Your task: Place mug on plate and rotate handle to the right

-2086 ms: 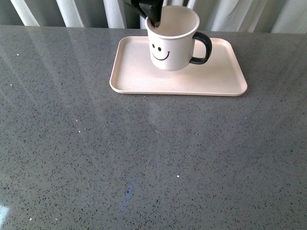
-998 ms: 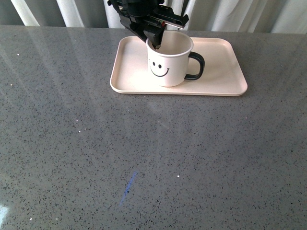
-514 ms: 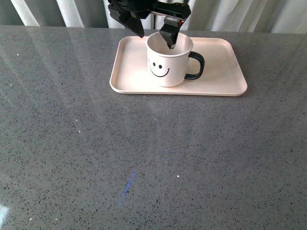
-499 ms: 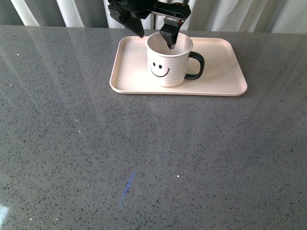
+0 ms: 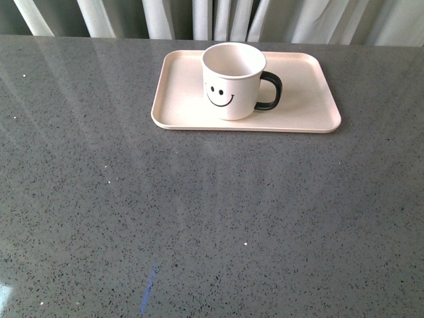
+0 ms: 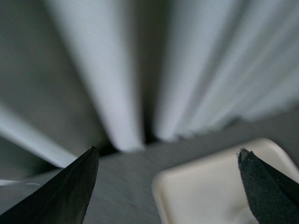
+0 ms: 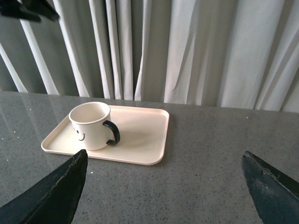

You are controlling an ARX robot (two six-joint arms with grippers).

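Note:
The white mug [image 5: 232, 83] with its black smiley face stands upright on the pale pink plate [image 5: 311, 106], left of the plate's middle. Its black handle [image 5: 270, 91] points right in the front view. No gripper shows in the front view. My left gripper [image 6: 167, 150] is open and empty, high above the plate's corner [image 6: 210, 186], in a blurred picture. My right gripper [image 7: 163, 153] is open and empty too, well back from the mug [image 7: 91, 126] and plate [image 7: 145, 135]. Nothing touches the mug.
The grey speckled table [image 5: 199, 218] runs from the plate to the near edge. White and grey curtains [image 7: 187, 51] hang just behind the table's far edge. Dark parts of the left arm [image 7: 28, 10] show high up in the right wrist view.
The left gripper set the mug down on the plate, opened off its rim and rose out of the front view. The mug stayed put, handle to the right.

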